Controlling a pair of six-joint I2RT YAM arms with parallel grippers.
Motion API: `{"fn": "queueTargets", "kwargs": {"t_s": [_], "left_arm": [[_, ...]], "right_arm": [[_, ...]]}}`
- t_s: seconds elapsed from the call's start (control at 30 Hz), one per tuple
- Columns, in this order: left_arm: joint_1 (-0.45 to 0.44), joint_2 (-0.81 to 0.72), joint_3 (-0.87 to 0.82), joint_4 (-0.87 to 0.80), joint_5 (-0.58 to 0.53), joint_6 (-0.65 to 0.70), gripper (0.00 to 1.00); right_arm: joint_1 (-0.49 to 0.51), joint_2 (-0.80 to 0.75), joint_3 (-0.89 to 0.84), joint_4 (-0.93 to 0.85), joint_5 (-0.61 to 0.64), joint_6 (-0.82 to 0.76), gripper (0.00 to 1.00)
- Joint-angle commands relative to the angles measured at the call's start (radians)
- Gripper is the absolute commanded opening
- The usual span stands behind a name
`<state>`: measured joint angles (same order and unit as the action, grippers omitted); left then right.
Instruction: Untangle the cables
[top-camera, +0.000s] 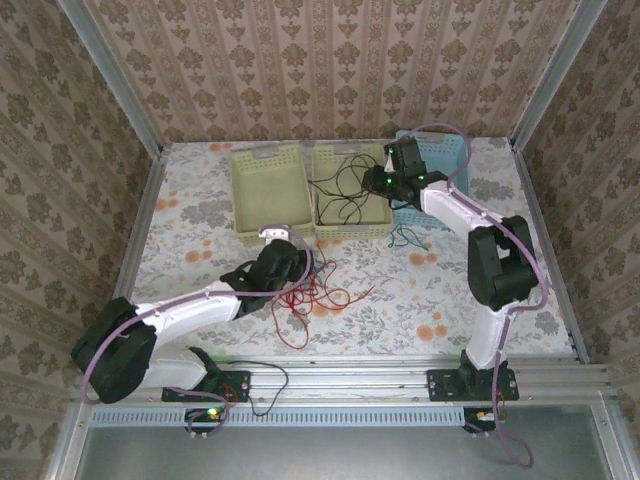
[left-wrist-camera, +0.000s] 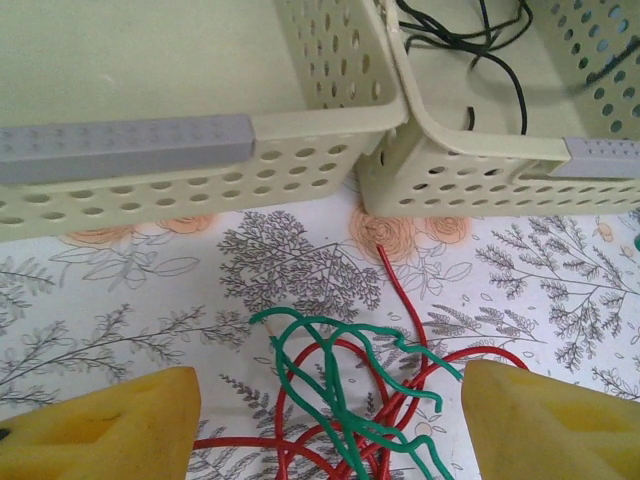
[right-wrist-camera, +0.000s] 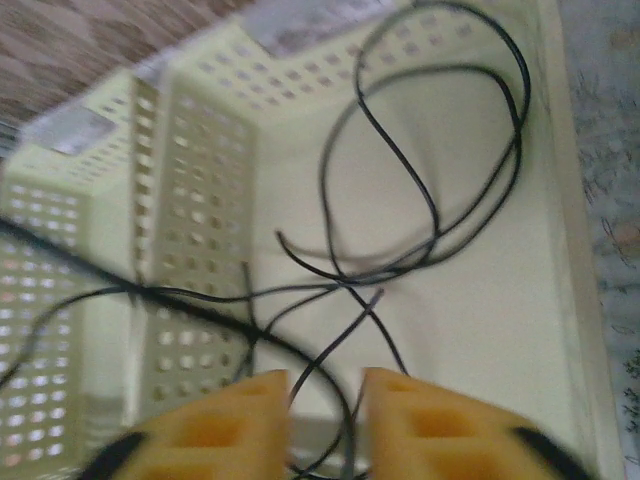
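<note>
A tangle of red cables (top-camera: 315, 292) lies on the flowered table in front of the baskets. In the left wrist view a green cable (left-wrist-camera: 340, 385) lies knotted over the red cables (left-wrist-camera: 400, 300). My left gripper (top-camera: 290, 262) hangs low over this tangle, and its yellow pads (left-wrist-camera: 105, 430) stand wide apart on either side, touching nothing. Black cables (top-camera: 345, 190) loop inside the middle cream basket (top-camera: 352, 230). My right gripper (top-camera: 380, 185) hovers over that basket with its jaws a little apart (right-wrist-camera: 325, 410), and black cables (right-wrist-camera: 400, 190) run loosely through the gap. Another green cable (top-camera: 405, 238) lies on the table by the right arm.
A second cream basket (top-camera: 268, 195) stands left of the middle one, and a blue basket (top-camera: 445, 160) stands behind my right arm. A black wire (top-camera: 265, 385) lies at the near rail. Patterned walls close the table in.
</note>
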<state>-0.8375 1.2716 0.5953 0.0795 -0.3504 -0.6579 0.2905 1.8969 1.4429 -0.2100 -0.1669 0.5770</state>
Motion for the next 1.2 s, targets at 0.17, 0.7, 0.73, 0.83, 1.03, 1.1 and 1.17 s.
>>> {"fn": "queueTargets", "kwargs": {"t_s": [0.17,0.7,0.73,0.83,1.03,1.1,1.17], "left_arm": [[0.037,-0.062,-0.036,-0.107,-0.027,-0.014,0.71],[0.043,0.018,-0.002,-0.067,0.002,-0.012,0.70],[0.044,0.018,-0.003,-0.069,0.000,-0.012,0.70],[0.045,0.012,-0.005,-0.081,-0.009,-0.018,0.71],[0.058,-0.016,-0.006,-0.127,-0.042,-0.036,0.71],[0.071,-0.045,-0.011,-0.146,-0.063,-0.051,0.71],[0.092,-0.090,-0.025,-0.153,-0.070,-0.057,0.71]], "right_arm": [[0.054,-0.198,-0.117,-0.125,0.160,-0.085,0.49],[0.067,-0.500,-0.464,-0.171,0.231,-0.103,0.50],[0.067,-0.500,-0.479,-0.170,0.227,-0.098,0.49],[0.067,-0.534,-0.507,-0.178,0.240,-0.090,0.49],[0.037,-0.530,-0.527,-0.194,0.285,-0.051,0.51],[0.009,-0.523,-0.526,-0.202,0.271,-0.033,0.51],[-0.026,-0.520,-0.528,-0.201,0.245,-0.018,0.51]]}}
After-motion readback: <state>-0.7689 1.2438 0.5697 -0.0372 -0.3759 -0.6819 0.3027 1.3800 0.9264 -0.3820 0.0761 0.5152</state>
